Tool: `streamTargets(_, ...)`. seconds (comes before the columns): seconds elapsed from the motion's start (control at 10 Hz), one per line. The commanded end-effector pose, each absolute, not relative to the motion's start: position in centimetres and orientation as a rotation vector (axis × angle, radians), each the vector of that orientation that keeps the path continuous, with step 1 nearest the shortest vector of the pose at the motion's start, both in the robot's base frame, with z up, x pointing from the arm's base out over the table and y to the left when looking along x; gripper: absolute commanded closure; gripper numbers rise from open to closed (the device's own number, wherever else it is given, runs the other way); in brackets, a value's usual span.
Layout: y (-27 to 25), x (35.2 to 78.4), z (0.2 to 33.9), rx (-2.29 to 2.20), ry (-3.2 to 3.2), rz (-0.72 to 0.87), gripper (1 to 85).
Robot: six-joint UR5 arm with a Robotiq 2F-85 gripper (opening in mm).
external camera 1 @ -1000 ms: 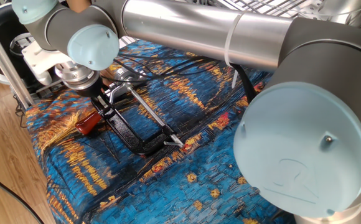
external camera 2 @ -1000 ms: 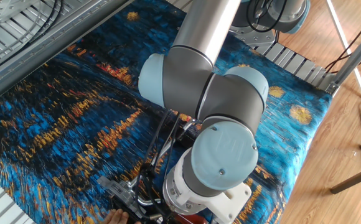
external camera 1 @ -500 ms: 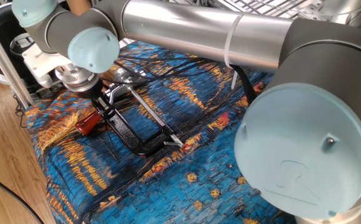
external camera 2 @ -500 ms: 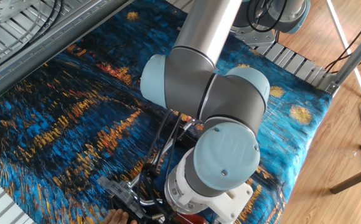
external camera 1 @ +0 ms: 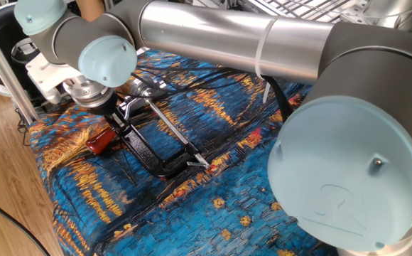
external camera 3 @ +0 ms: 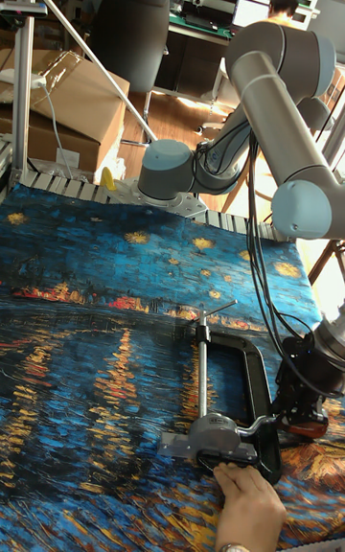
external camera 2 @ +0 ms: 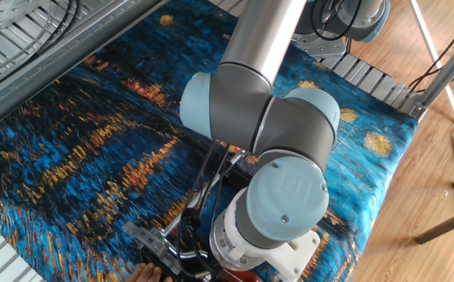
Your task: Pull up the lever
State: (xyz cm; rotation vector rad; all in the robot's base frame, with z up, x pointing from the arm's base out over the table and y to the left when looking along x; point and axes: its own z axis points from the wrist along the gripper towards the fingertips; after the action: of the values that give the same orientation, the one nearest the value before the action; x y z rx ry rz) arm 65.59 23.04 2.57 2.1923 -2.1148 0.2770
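Lever low near cloth edge; gripper just above

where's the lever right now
In the one fixed view the lever lies at the left end of the black clamp, just below the gripper. A hand rests by the clamp's near end in the tall view.

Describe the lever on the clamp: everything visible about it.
The lever shows mostly as a red-orange sleeve, seemingly plastic, lying low on the painted blue cloth at the black clamp frame's end. The gripper sits directly above it; contact is hidden. In the tall fixed view, only a red sliver shows beneath the gripper.
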Motion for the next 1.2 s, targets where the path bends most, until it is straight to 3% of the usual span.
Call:
streamTargets(0.0,23.3,65.19,2.32,2.186,-2.122,0.243,57.0)
streamTargets(1.1,23.7,66.03,2.61,2.209,-2.105,0.174,61.3)
